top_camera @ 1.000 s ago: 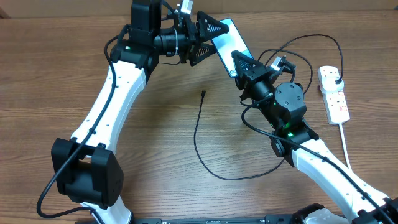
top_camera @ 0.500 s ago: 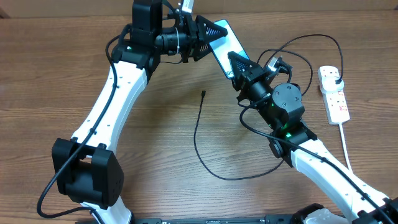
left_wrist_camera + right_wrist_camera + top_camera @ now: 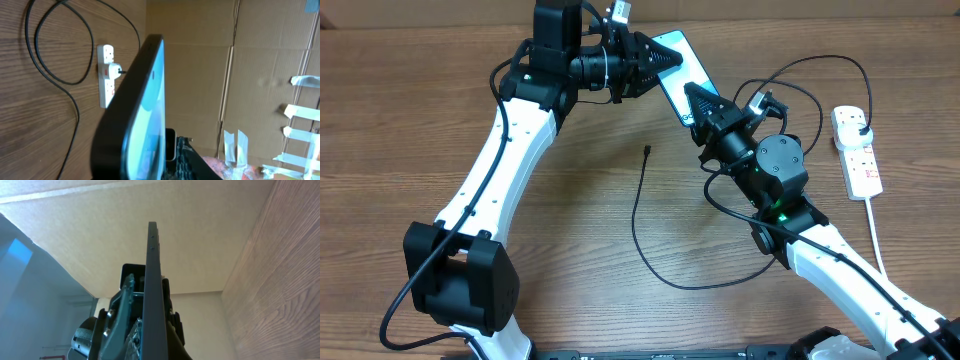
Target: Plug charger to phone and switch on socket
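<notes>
Above the wood-grain table (image 3: 400,120), the slim, glossy blue phone (image 3: 688,68) was held raised. The right gripper (image 3: 694,97) was clamped tight on its near end. The left gripper (image 3: 670,58) sat close about its far end, grip unconfirmed. The thin black charger (image 3: 634,210) lay loose below.

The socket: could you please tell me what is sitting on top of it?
The charger's white plug is seated in one outlet of the socket; the remaining outlets look bare. That outlet's face is covered by the plug.
</notes>
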Action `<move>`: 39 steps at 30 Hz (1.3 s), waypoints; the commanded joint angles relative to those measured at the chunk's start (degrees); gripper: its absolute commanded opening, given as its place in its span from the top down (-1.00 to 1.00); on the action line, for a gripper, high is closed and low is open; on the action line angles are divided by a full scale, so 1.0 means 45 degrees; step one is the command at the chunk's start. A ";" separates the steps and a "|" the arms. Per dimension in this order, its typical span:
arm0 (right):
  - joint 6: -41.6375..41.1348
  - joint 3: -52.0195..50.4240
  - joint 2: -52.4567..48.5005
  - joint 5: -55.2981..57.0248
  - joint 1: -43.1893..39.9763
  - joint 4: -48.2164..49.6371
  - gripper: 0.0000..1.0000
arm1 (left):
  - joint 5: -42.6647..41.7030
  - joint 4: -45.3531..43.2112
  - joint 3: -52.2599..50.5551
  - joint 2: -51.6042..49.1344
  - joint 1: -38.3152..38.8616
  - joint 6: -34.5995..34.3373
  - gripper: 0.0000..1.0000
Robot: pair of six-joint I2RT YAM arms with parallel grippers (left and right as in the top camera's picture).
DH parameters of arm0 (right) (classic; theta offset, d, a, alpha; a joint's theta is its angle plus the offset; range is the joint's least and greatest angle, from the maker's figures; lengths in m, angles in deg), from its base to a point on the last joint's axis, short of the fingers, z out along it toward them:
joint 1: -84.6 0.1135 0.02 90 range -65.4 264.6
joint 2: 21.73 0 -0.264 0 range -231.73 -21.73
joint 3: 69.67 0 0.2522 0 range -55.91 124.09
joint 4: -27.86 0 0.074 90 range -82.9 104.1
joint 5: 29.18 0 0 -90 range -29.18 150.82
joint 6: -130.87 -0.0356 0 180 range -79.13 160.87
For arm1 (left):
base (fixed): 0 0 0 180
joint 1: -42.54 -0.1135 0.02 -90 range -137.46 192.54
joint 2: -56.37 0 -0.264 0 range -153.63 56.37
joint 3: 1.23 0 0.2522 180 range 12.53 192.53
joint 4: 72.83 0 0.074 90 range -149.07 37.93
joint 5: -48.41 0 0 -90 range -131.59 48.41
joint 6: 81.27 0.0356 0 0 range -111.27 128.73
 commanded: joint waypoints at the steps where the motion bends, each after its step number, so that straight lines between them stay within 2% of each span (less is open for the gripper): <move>1: -0.0136 0.0476 0.0175 -0.0447 0.0306 0.0180 0.93 | 0.0083 -0.0102 0.0063 -0.0131 0.0321 0.0053 0.48; 7: -0.0398 0.0476 0.0175 -0.0457 0.0306 0.0155 0.93 | 0.0141 -0.0107 0.0063 -0.0131 0.0321 0.0053 0.58; 19: -0.0403 0.0476 0.0175 -0.0588 0.0476 0.0112 0.93 | 0.0457 -0.0107 0.0063 -0.0131 0.0321 -0.0233 0.66; 36: -0.0636 0.0471 0.0175 -0.0597 0.0500 -0.0350 0.93 | 0.0865 -0.0107 0.0063 -0.0131 0.0321 -0.0335 0.70; 39: -0.0636 0.0471 0.0175 -0.0597 0.0534 -0.0350 0.93 | 0.0879 -0.0117 0.0063 -0.0131 0.0321 -0.0335 0.65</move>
